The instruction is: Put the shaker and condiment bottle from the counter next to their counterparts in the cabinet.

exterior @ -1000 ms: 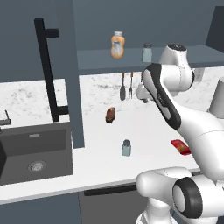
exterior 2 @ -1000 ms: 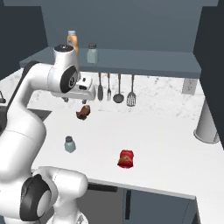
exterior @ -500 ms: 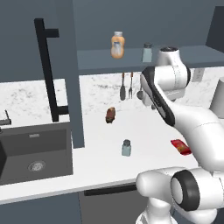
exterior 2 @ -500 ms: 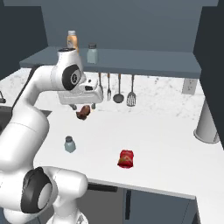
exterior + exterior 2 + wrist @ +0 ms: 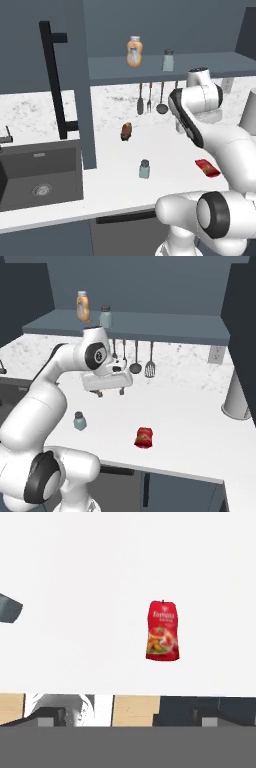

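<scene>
The shaker (image 5: pixel 144 169) (image 5: pixel 79 420) stands upright on the white counter (image 5: pixel 165 145) near its front edge. The red condiment bottle (image 5: pixel 207 167) (image 5: pixel 144 437) (image 5: pixel 162 631) lies flat to its right. My gripper (image 5: pixel 110 392) (image 5: pixel 129 719) hangs open and empty above the counter between them, pointing down, with the bottle ahead of it in the hand view. On the cabinet shelf (image 5: pixel 200 65) (image 5: pixel 165 328) stand the counterparts: an orange white-capped bottle (image 5: pixel 134 51) (image 5: pixel 83 306) and a second shaker (image 5: pixel 168 60) (image 5: pixel 105 316).
The cabinet door (image 5: pixel 82 85) stands open with its black bar handle (image 5: pixel 54 80), above the dark sink (image 5: pixel 40 172). A brown lump (image 5: pixel 126 131) lies near the wall under hanging utensils (image 5: pixel 150 97) (image 5: pixel 135 356). A grey cylinder (image 5: pixel 236 401) stands at the far right.
The hand has come down and away from the shelf to hang over the counter. Its jaws have stayed open. The things on the counter and shelf have not moved.
</scene>
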